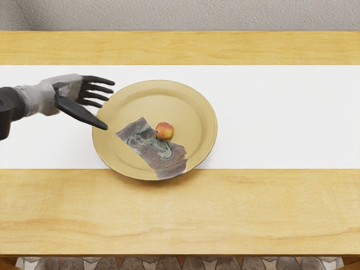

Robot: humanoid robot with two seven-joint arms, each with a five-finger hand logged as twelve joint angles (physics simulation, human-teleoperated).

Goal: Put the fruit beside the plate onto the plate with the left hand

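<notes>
A small round fruit (164,130), red and yellow, sits on the golden plate (194,109) beside a mottled grey-brown patch (152,147). The left hand (84,98) hovers left of the plate, fingers spread wide, holding nothing, above the white-striped wooden surface (281,208).

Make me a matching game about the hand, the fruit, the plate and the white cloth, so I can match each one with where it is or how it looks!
Things:
1. left hand
2. fruit
3. plate
4. white cloth

Descriptions:
A. round and golden yellow
B. lies across the wooden table, under the plate
C. open, just left of the plate
D. small, red and yellow, sitting on the plate

Pairs: 1-C, 2-D, 3-A, 4-B.
</notes>
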